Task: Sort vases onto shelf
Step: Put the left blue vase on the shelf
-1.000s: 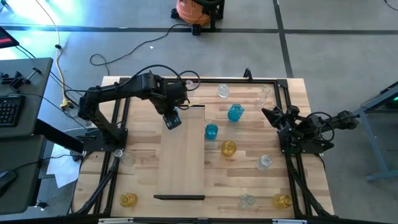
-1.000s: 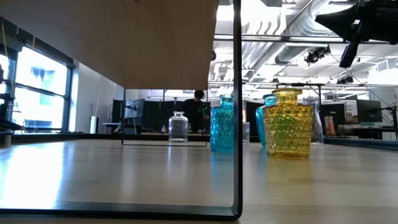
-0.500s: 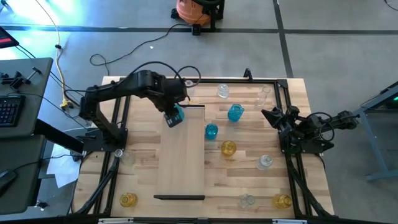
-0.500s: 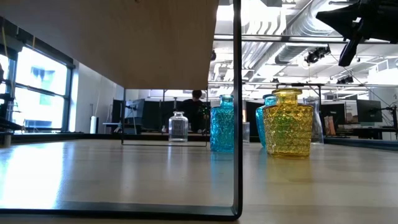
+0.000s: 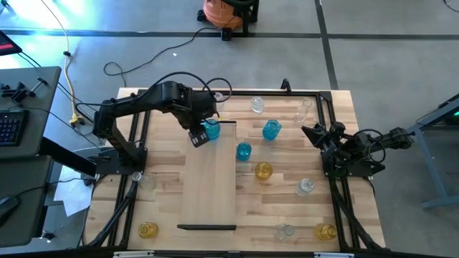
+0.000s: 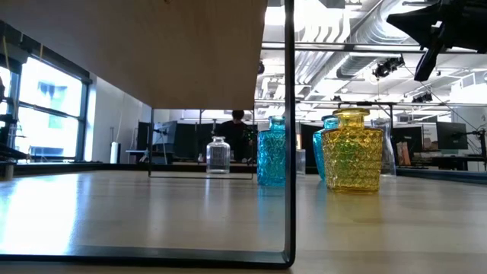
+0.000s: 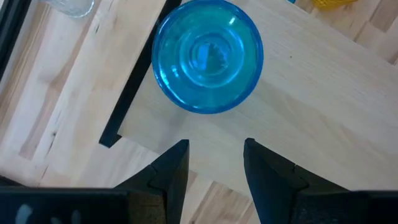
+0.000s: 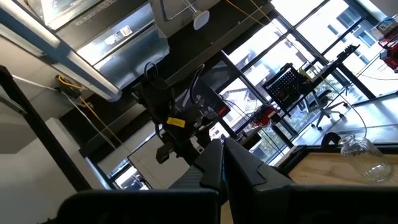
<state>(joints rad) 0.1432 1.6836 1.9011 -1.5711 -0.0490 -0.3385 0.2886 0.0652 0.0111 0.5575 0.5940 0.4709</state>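
A blue vase [image 7: 207, 55] stands upside down on its mouth at the far end of the pale wood shelf [image 5: 208, 179], beside the dark end strip [image 7: 134, 87]; it also shows in the high view [image 5: 211, 130]. My left gripper [image 7: 214, 155] is open just short of the vase on its left side, touching nothing; it also shows in the high view [image 5: 196, 138]. My right gripper [image 8: 219, 163] is shut and empty, raised at the table's right side [image 5: 315, 133]. Two more blue vases [image 5: 271, 130] [image 5: 244, 151] and a yellow one [image 5: 264, 170] stand on the table right of the shelf.
Clear vases stand at the far edge [image 5: 257, 106] [image 5: 301, 111], at the right [image 5: 306, 186] and at the near edge [image 5: 285, 231]. Yellow vases stand at the near left [image 5: 148, 230] and near right [image 5: 325, 231]. The shelf's dark leg [image 6: 290, 129] rises in the low view.
My left gripper has barely moved beside the blue vase. The vase, which the gripper mostly covered a second ago, now shows standing free on the shelf's far end.
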